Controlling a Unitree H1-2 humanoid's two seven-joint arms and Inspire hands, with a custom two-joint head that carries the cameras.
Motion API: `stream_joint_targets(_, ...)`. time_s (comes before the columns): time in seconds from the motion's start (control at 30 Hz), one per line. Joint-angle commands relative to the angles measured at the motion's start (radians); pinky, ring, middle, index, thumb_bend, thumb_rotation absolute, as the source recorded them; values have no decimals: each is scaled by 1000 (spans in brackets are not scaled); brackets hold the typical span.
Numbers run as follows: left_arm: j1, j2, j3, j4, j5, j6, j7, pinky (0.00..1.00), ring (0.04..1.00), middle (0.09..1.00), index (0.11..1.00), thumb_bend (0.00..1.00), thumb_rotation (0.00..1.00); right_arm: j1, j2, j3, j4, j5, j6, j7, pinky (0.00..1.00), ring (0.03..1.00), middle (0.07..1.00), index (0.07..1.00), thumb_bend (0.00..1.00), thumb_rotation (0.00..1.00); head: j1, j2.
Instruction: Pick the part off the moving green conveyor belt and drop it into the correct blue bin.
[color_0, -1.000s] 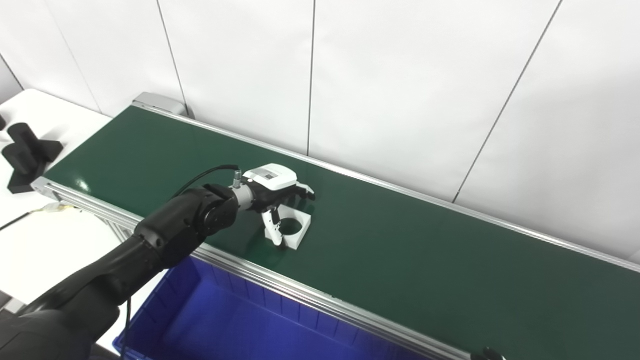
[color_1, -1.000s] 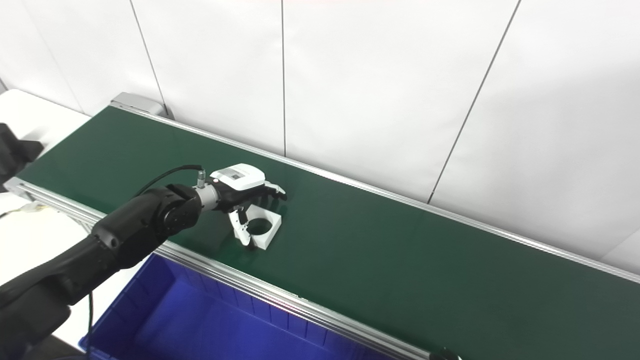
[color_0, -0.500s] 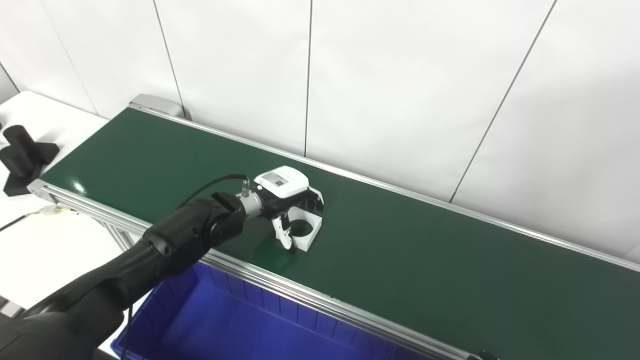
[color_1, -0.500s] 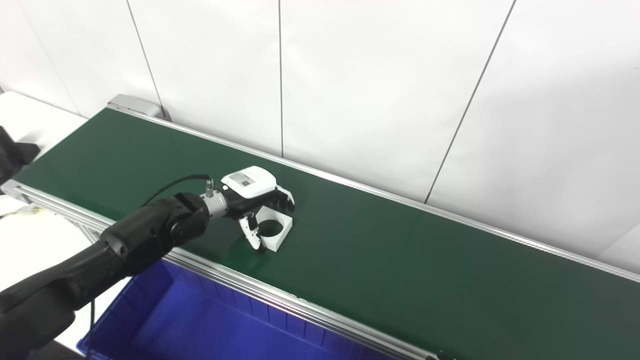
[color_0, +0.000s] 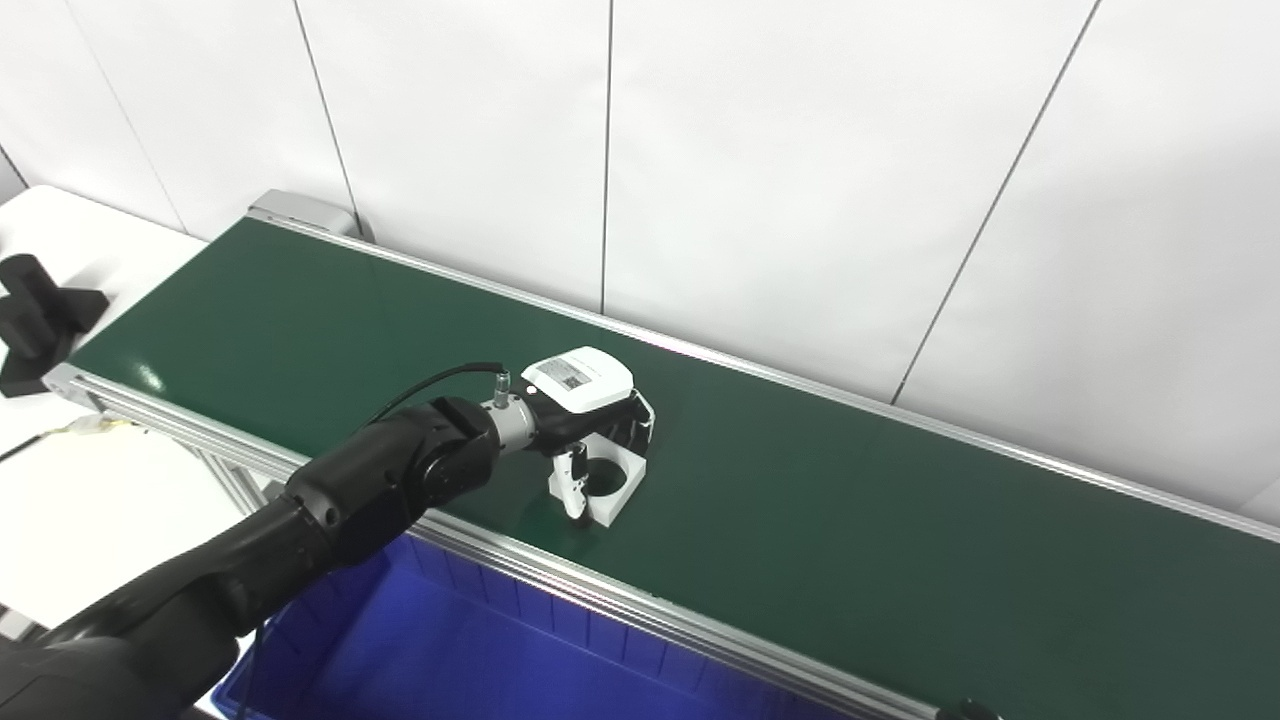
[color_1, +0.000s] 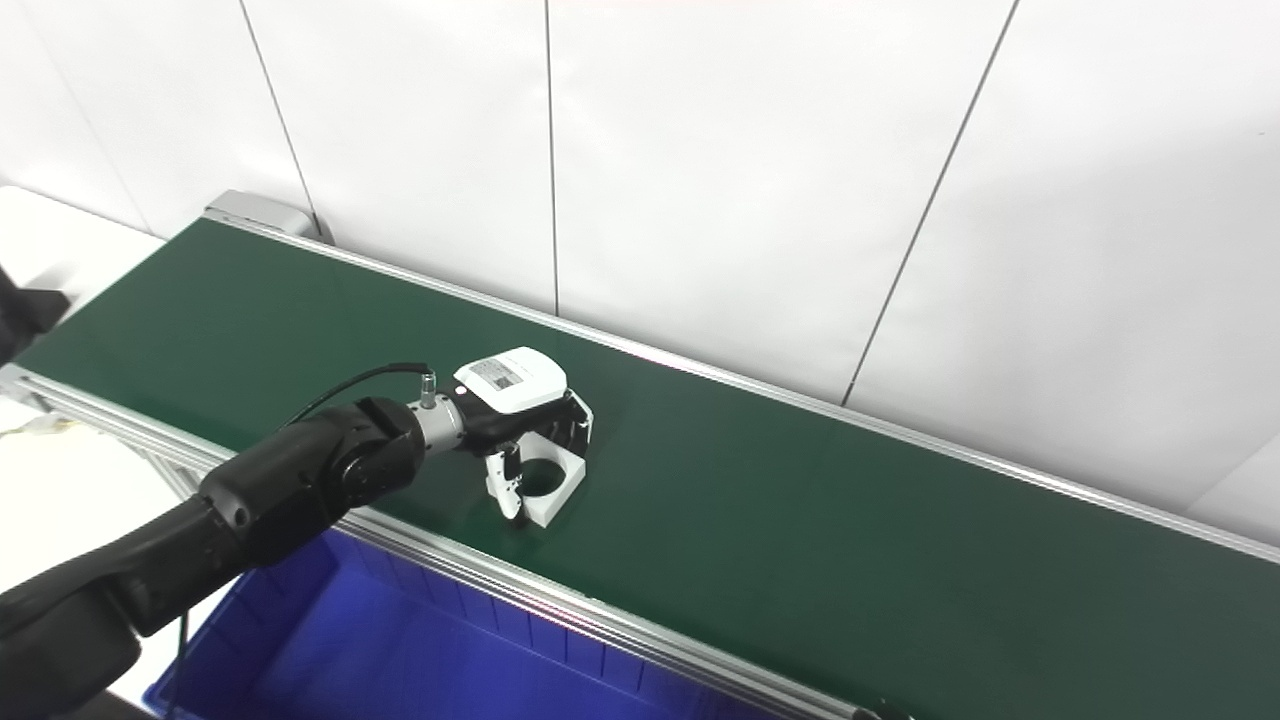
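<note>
Left hand (color_0: 590, 420) curled around white ring block (color_0: 612, 482) on green conveyor belt (color_0: 850, 520), grip looks closing, part not lifted. Lift and drop into blue bin (color_0: 480, 650) remain.

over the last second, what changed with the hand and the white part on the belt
The left hand has curled its fingers down around the white part, closing from a spread pose toward a grasp. The part is not lifted and lies on the green belt. The camera shifted a little. The blue bin is unchanged.

One white part (color_0: 608, 482), one green belt (color_0: 850, 530), one blue bin (color_0: 480, 650) — one robot hand (color_0: 590, 405)
</note>
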Motion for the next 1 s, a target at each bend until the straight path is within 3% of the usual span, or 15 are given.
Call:
stream_joint_targets(0.0,24,27,6,-6,-1,10,-35,572,443,448,510,525,0,2,4,0,-31,13,-53,7,636,735,773,818,581,666,1,1)
stream_joint_targets(0.33,41,19,37,-57,-23,11,-43,601,439,450,511,525,0,6,2,0,-33,12,-52,7,641,735,772,819,591,674,-8,4)
stream_joint_targets(0.43,56,20,66,-136,-34,36,-58,587,466,459,506,525,0,4,2,0,-32,12,-54,7,635,732,770,818,577,659,-12,4)
stream_joint_targets(0.6,92,16,139,-292,-79,97,-110,665,514,483,489,526,0,-1,3,-2,-27,2,-57,3,624,722,764,813,565,648,-14,4)
stream_joint_targets(0.77,120,29,197,-395,-96,68,-102,595,491,475,496,526,0,-3,5,-2,-25,-9,-57,-1,624,723,765,813,559,652,-20,1)
stream_joint_targets(0.97,144,28,250,-501,-108,118,-153,641,514,467,506,524,0,-5,6,-2,-21,-6,-55,-1,630,726,764,812,569,651,-21,0)
